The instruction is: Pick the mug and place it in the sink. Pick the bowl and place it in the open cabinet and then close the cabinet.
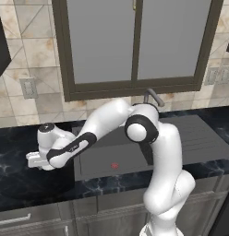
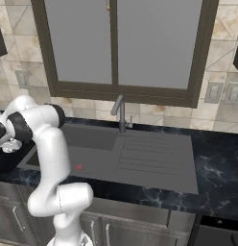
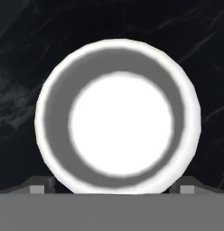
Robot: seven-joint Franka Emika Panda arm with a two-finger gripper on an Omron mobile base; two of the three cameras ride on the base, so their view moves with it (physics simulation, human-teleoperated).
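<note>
Beige tiled wall (image 2: 25,53) is seen behind the worktop, with a large window (image 1: 135,41) framed in dark brown set above the sink. Black marbled counter (image 1: 24,179) runs across both base views, over grey base cabinets (image 1: 38,216). White outlet plates (image 1: 28,87) are fixed to the tiles on both sides of the window.

Set into the counter is the sink (image 2: 92,139), a dark grey basin with a small red drain mark on its floor and a ridged drainboard (image 2: 154,156) on its right. A curved grey tap (image 2: 120,113) stands at the back edge, between basin and drainboard.

The arm (image 1: 158,152) is bent over the sink's left end, its forearm reaching out to the left and down over the counter. The hand is pointed down at the counter beside the sink's left edge.

In the hand view the mug (image 3: 117,116) is seen from straight above, upright on the black counter, with a white rim, a grey inner wall and a white floor. The gripper (image 3: 114,187) is held over it with the fingers spread wide, one fingertip (image 3: 38,188) on each side of the mug's rim. No contact between fingertips and mug can be made out.
</note>
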